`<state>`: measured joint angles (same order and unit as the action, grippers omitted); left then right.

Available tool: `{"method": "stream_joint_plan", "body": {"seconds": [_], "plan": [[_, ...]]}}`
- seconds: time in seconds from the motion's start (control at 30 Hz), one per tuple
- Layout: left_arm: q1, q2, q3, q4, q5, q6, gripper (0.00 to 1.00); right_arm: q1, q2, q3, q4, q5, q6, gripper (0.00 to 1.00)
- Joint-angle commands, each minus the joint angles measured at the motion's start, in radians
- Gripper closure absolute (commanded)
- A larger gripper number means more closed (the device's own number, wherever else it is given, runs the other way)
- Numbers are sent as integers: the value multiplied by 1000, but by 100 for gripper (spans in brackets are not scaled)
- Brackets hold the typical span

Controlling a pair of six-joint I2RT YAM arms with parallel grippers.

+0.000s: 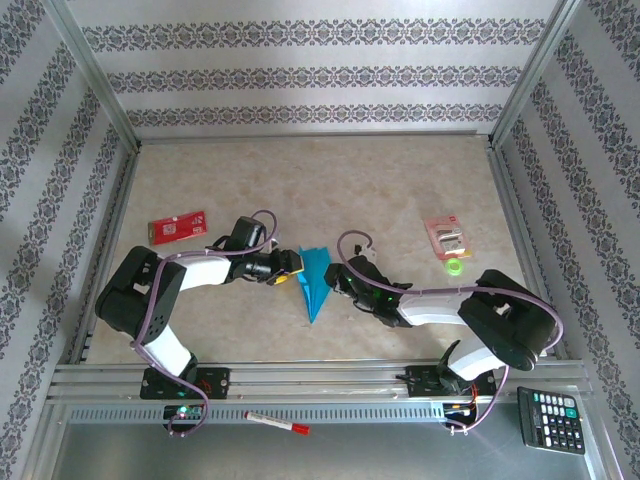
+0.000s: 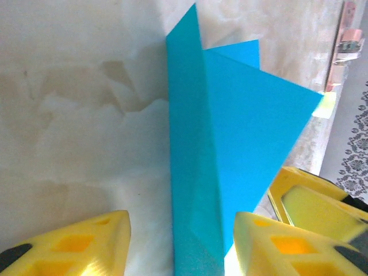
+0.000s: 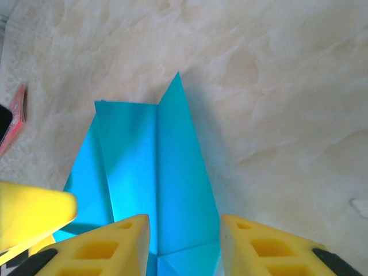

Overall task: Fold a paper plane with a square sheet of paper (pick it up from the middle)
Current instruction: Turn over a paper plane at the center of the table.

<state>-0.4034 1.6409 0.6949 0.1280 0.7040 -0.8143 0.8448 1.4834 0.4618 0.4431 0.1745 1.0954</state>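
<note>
The teal-blue paper plane (image 1: 315,279) lies on the table between both arms as a creased pointed wedge, its tip toward the near edge. In the left wrist view one flap of the paper plane (image 2: 195,144) stands up, with a wing spread to the right. My left gripper (image 1: 290,266) is at its left side, open, its yellow fingers (image 2: 75,247) straddling the upright fold without touching it. My right gripper (image 1: 337,283) is at the right side, also open, its fingers (image 3: 259,247) on either side of the plane (image 3: 167,167).
A red-and-white card (image 1: 177,227) lies at the left. A small packet (image 1: 446,237) and a green ring (image 1: 456,267) lie at the right. A calculator (image 1: 550,418) and a red pen (image 1: 278,422) sit beyond the near rail.
</note>
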Motion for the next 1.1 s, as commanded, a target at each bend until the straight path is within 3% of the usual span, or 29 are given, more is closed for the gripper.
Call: {"method": "stream_joint_plan", "body": {"seconds": [0.0,0.2,0.47,0.63,0.73,0.9,1.0,1.07], "plan": [[18,-41,26,-33,12,31,46,-32,-32,-26,-22,0,-45,61],[18,-59,32,-45,30,33,45,-98,-106,-16,-95,-36,-125,54],[71,-190,45,-135,-70,106,38,-186,-287,145,-478,92,-412,39],[165,-363,47,-237,-342,191,24,-337,-326,257,-665,273,-620,4],[207,-476,29,-248,-583,238,0,-437,-322,287,-686,396,-679,2],[257,-547,-32,-109,-894,378,0,-575,-280,253,-540,552,-805,2],[288,-521,-69,29,-998,505,0,-643,-224,207,-388,559,-902,2],[313,-473,-80,103,-1038,571,0,-693,-182,173,-300,494,-922,2]]}}
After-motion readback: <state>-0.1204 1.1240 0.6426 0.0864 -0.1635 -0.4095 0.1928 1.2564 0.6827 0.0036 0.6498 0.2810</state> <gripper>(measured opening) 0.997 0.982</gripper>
